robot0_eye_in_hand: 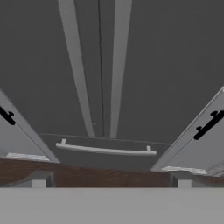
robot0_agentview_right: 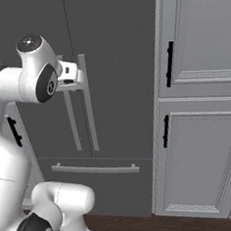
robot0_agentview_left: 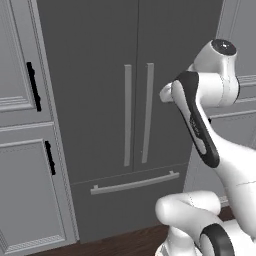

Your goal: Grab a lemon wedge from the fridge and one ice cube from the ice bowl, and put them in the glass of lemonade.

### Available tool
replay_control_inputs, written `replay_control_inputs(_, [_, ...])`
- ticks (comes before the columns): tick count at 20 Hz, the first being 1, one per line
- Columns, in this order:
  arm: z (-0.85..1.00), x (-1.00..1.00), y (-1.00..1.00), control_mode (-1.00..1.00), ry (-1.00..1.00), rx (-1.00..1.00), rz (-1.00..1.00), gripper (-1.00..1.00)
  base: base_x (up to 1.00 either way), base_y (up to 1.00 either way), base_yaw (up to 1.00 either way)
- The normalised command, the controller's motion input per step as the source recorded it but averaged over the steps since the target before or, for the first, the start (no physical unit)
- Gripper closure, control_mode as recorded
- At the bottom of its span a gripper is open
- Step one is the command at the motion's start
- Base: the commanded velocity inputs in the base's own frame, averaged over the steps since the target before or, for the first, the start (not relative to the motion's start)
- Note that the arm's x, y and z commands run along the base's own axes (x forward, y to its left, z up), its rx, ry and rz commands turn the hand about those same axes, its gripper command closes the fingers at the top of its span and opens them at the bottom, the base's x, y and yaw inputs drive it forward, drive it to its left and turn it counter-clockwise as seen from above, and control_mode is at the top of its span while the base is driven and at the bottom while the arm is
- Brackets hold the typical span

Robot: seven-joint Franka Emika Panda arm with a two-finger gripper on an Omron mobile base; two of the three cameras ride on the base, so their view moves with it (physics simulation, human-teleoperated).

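All three views show fridge point(robot0_eye_in_hand: 144, 65) drawer, floor point(robot0_eye_in_hand: 109, 176).

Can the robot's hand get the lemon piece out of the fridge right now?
Probably not yet. Both doors of the fridge are shut, so nothing inside can be reached. The open gripper must first pull a door handle.

Pale grey panelled cabinets point(robot0_agentview_left: 22, 150) stand on both sides, each door bearing a short black handle point(robot0_agentview_right: 170, 64). A dark wooden floor point(robot0_agentview_right: 160, 227) runs along their foot.
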Motion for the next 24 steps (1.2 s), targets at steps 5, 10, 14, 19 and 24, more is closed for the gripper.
replay_control_inputs(5, [-0.5,0.94,0.0,-1.0,-0.03,0.02,0.0,-1.0,0.0,0.0,0.0])
replay_control_inputs(10, [0.03,0.43,0.0,-1.0,-0.1,0.0,0.0,-1.0,0.0,0.0,0.0])
replay_control_inputs(14, [0.06,0.36,0.0,-1.0,-0.04,0.0,0.0,-1.0,0.0,0.0,0.0])
replay_control_inputs(19, [-0.48,0.93,0.19,-1.0,0.0,0.0,0.0,-1.0,0.0,0.0,0.0])
replay_control_inputs(24, [-0.46,0.9,0.15,-1.0,0.0,0.0,0.0,-1.0,0.0,0.0,0.0])
